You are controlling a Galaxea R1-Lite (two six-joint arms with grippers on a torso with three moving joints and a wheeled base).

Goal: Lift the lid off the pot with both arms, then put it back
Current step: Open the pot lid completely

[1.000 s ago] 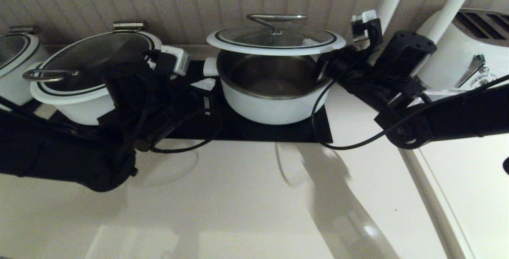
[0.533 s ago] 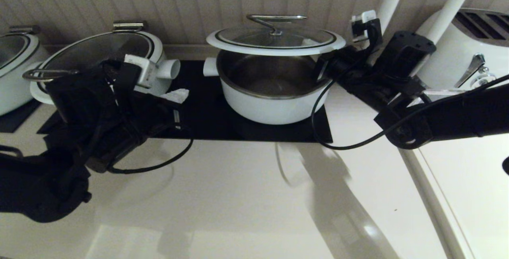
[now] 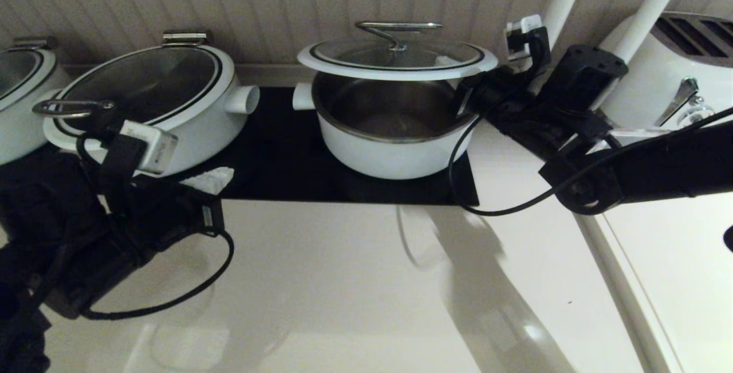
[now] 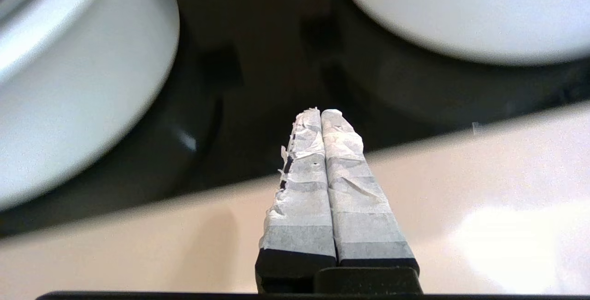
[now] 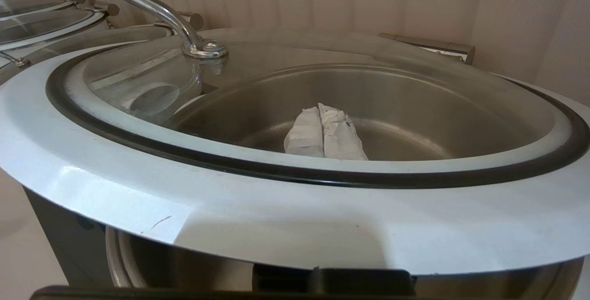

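Observation:
The lid [image 3: 397,58] hovers tilted above the open white pot [image 3: 395,149], with a gap at the front showing the steel inside. My right gripper [image 3: 446,63] reaches in under the lid's right side. In the right wrist view its taped fingers are shut together [image 5: 322,129] beneath the glass, and the lid's white rim [image 5: 276,217] lies over them. My left gripper [image 3: 212,179] is shut and empty, low at the front left edge of the black cooktop, well apart from the pot. In the left wrist view [image 4: 321,113] its taped fingers are pressed together.
A wider white pot with an edge loop-handle lid [image 3: 143,103] stands left of the task pot, and another pot [image 3: 17,98] at the far left. The wider one stands on the black cooktop [image 3: 286,161], the far-left one on a separate black plate. A white toaster [image 3: 676,75] is at the right. The wall is close behind. A pale counter [image 3: 366,293] lies in front.
My left arm has drawn back from the pot's left side toward the front left, past the wider pot. The lid and the right arm have not moved.

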